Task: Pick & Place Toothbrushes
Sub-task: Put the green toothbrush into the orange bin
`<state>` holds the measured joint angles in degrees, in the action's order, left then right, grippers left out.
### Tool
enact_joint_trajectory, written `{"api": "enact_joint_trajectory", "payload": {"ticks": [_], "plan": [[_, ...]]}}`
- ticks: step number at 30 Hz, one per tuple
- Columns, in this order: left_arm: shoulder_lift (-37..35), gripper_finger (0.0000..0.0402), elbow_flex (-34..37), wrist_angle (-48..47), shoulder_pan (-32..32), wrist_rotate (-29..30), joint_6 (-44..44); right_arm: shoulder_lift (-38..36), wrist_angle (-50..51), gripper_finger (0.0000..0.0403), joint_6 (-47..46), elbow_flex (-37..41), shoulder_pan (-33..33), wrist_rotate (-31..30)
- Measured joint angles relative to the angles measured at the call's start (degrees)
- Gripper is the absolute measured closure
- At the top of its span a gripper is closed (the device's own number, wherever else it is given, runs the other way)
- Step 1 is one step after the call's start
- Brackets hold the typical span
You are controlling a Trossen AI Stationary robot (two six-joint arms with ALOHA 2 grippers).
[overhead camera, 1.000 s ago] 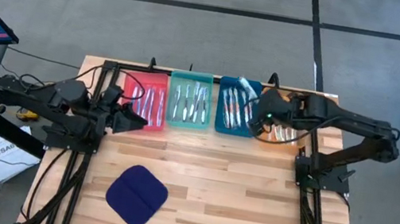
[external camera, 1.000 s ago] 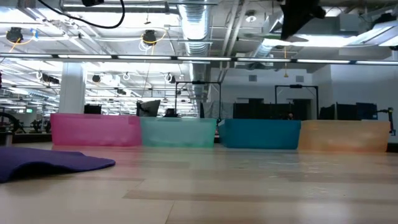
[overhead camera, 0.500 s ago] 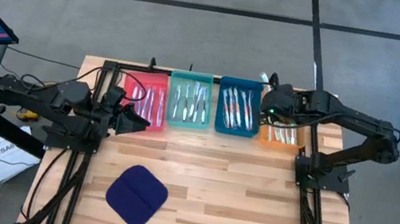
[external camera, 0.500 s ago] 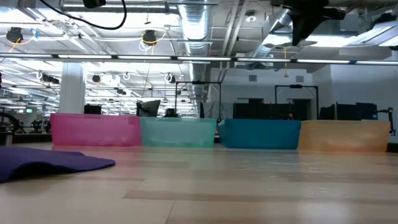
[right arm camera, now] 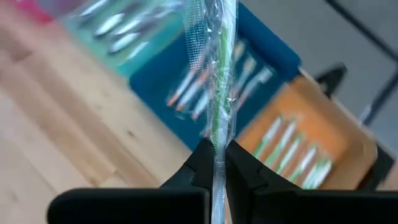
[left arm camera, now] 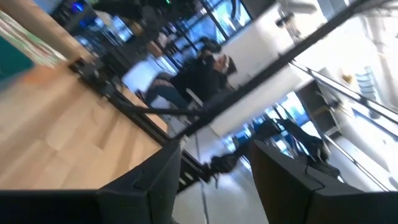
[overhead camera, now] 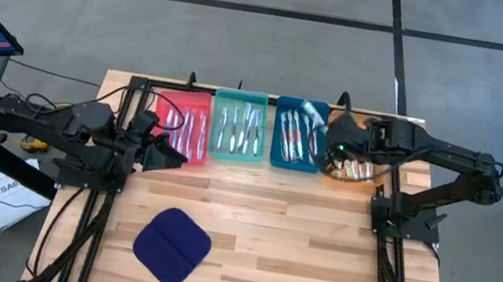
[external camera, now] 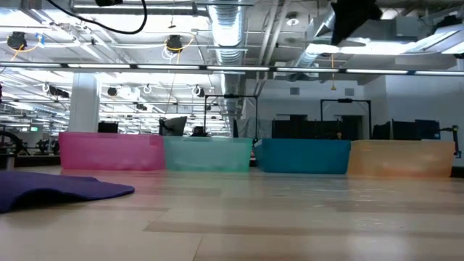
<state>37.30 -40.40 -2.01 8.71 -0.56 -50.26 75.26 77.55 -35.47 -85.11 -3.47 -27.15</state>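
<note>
Overhead, right pincer (right arm camera: 217, 163) pinches toothbrush (right arm camera: 221, 74) above blue tray (overhead camera: 280, 154) (bare planks nearer).

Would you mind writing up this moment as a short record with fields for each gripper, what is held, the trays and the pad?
right gripper: shut on a wrapped toothbrush with a green accent, raised above the blue tray and orange tray
left gripper: open, holding nothing, beside the red tray
trays: red, teal tray, blue and orange in a row along the table's far edge, each with toothbrushes inside
pad: dark blue cloth pad on the table, nearer the left arm, nothing on it
</note>
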Motion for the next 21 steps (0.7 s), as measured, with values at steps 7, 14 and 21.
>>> {"api": "enact_joint_trajectory", "payload": {"ticks": [7, 14, 21], "plan": [[0.00, 0.0215, 0.00, 0.40, 0.00, -9.20, -2.64, 0.00, -4.52, 0.0393, 14.62, 0.01, 9.53, -0.40], [0.06, 0.0215, 0.00, 0.85, -0.03, -22.05, -11.52, 3.22, -6.66, 0.0393, 23.97, -2.43, 20.07, -0.99], [2.92, 0.0215, -0.02, 0.84, -2.51, -26.96, -23.92, 20.68, 3.34, 0.0393, 34.18, -22.38, 25.44, -5.93]]}}
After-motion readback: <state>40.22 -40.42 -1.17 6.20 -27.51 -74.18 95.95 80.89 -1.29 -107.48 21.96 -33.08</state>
